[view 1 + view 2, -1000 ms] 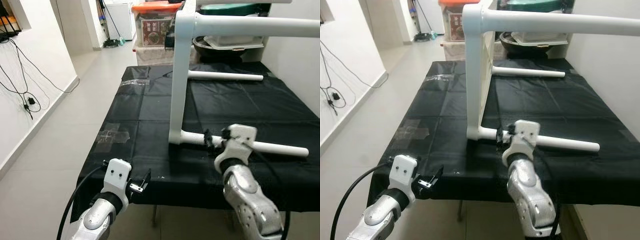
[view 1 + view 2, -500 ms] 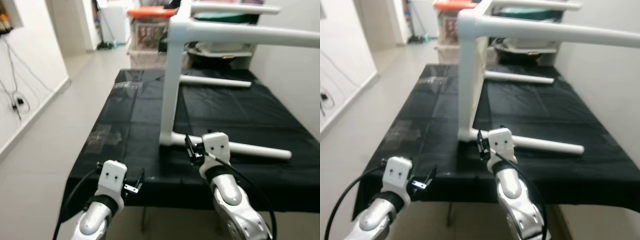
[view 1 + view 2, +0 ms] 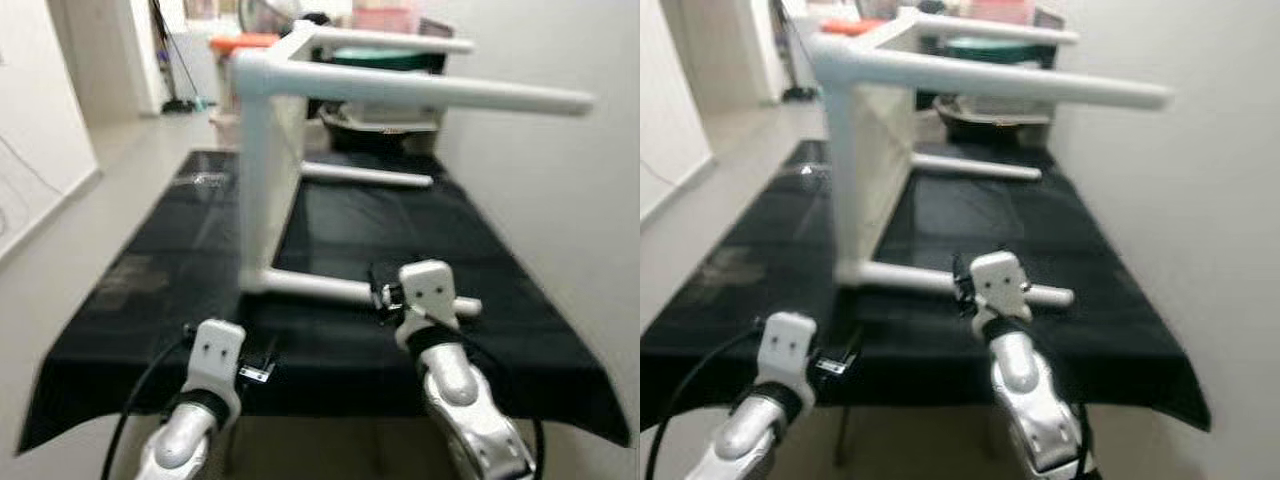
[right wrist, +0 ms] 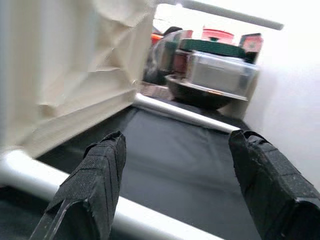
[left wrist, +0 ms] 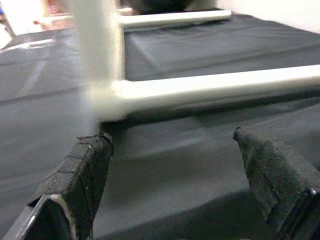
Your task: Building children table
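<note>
White table frame (image 3: 262,190) lies on its side on black-covered surface (image 3: 150,290), legs horizontal. Right tool (image 4: 172,190) spread, above lower leg (image 3: 310,288), not gripping. Left tool (image 5: 175,165) spread, at near edge, clear of frame.

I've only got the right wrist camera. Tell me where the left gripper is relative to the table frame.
Observer: The left gripper hovers over the near edge of the black cloth, short of the lower leg, with its fingers open.
Operator: Describe how the whole table stands.
Observer: The white children's table lies on its side on the cloth, and an upper leg juts out high above the right gripper.
Operator: Place my gripper along that lower leg.
Observer: It is toward the leg's free end, away from the corner where the leg joins the frame.
</note>
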Robot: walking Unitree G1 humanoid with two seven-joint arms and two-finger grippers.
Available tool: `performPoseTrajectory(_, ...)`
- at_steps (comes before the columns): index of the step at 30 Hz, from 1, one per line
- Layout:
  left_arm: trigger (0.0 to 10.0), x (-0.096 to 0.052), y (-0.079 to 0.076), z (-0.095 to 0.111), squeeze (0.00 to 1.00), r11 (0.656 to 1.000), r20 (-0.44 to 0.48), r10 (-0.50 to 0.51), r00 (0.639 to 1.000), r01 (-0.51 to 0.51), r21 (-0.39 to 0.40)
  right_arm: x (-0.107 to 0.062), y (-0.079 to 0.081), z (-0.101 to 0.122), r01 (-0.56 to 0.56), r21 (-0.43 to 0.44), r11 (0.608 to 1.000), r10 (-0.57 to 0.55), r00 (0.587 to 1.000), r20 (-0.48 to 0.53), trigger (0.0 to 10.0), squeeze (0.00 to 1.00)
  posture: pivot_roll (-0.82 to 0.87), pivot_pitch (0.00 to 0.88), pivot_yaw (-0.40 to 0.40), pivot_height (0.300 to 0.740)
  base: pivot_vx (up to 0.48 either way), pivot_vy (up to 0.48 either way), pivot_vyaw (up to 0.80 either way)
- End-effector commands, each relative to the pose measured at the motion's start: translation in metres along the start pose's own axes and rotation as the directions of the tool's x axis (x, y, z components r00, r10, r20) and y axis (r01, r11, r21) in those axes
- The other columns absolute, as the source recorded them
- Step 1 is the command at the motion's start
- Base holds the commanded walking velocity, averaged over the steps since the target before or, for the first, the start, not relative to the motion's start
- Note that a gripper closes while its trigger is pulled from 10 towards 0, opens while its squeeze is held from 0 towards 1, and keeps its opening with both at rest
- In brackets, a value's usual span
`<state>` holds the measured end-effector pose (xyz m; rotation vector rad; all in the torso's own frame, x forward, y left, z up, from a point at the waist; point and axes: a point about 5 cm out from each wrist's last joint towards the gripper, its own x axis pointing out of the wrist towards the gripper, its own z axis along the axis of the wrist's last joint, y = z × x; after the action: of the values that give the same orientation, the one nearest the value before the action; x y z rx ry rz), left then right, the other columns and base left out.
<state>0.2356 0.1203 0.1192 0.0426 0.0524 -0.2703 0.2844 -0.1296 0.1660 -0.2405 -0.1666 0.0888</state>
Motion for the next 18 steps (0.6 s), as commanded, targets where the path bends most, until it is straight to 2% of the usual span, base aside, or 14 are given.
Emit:
performPoseTrajectory(1,10.0,0.002,-0.003,0.002,0.00,1.000,0.013,-0.008,1.000,0.008,-0.012,0.001,-0.005,-0.002,0.021,-0.013,1.000,-0.021,1.000,-0.001,10.0,0.00,0.17,0.000,-0.018,0.740,0.431,0.000,0.00)
performPoseTrajectory(5,10.0,0.002,0.001,0.002,0.00,0.998,0.013,0.019,1.000,-0.018,-0.056,0.002,-0.006,-0.004,0.028,-0.021,0.999,-0.028,1.000,0.001,10.0,0.00,0.17,0.000,-0.017,0.740,0.108,0.000,0.00)
performPoseTrajectory(14,10.0,0.003,0.004,0.001,0.00,0.996,0.014,0.050,0.999,-0.049,-0.072,0.003,-0.006,-0.007,0.025,-0.024,0.999,-0.025,1.000,-0.008,10.0,0.00,0.16,0.000,-0.014,0.740,0.000,0.000,0.00)
performPoseTrajectory(17,10.0,0.003,0.007,0.001,0.00,0.994,0.012,0.069,0.998,-0.068,-0.082,0.005,-0.003,-0.007,0.033,-0.067,0.997,-0.033,0.999,-0.005,10.0,0.00,0.16,0.000,-0.014,0.740,0.000,0.000,0.00)
performPoseTrajectory(18,10.0,0.003,0.008,0.001,0.00,0.992,0.014,0.083,0.996,-0.082,-0.093,0.006,-0.004,-0.005,0.075,-0.089,0.993,-0.074,0.997,0.017,10.0,0.00,0.16,0.000,-0.014,0.740,0.000,0.000,0.00)
